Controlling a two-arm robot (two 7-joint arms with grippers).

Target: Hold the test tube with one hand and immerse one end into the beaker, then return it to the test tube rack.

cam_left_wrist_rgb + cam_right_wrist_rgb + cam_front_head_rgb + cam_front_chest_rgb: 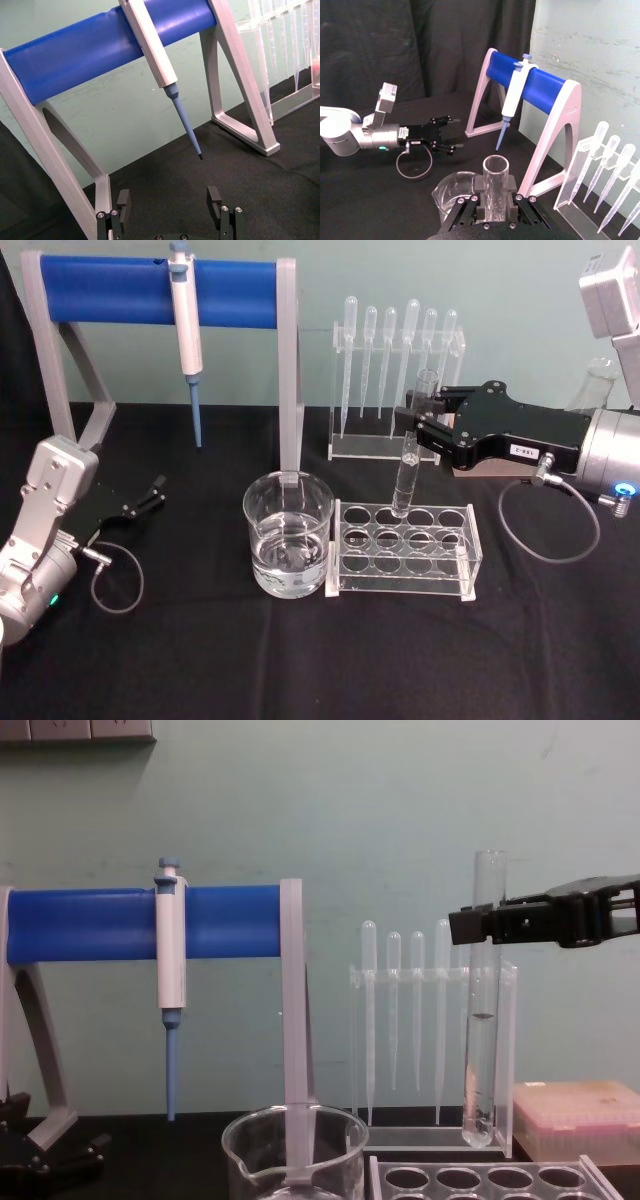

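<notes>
Test tube [406, 480] is clenched near its upper part between the two black fingers of the right pincer [420, 425], with the flared rim standing above the fingers and the long glass body hanging down below them. In the chest view the test tube [485, 1040] is upright and its round bottom is a little above the test tube rack [400, 580], apart from it, over the back row of holes. The right wrist view looks down on the open mouth of the tube [496, 182], pressed from both sides by the right pincer [495, 200]. The beaker [262, 530], with clear liquid in it, stands on the black surface [300, 660] below this pincer and past its fingertips, toward the robot's left, just beside the end of the rack. Behind the pincer's fingertips a clear holder carries a row of plastic pipettes [390, 350]. The left pincer [155, 490] is well apart from the right one, low over the surface on the robot's left side, released, with its fingers [122, 200] spread wide. Beyond it a white and blue pipettor [185, 320] hangs on a blue stand [100, 290].
</notes>
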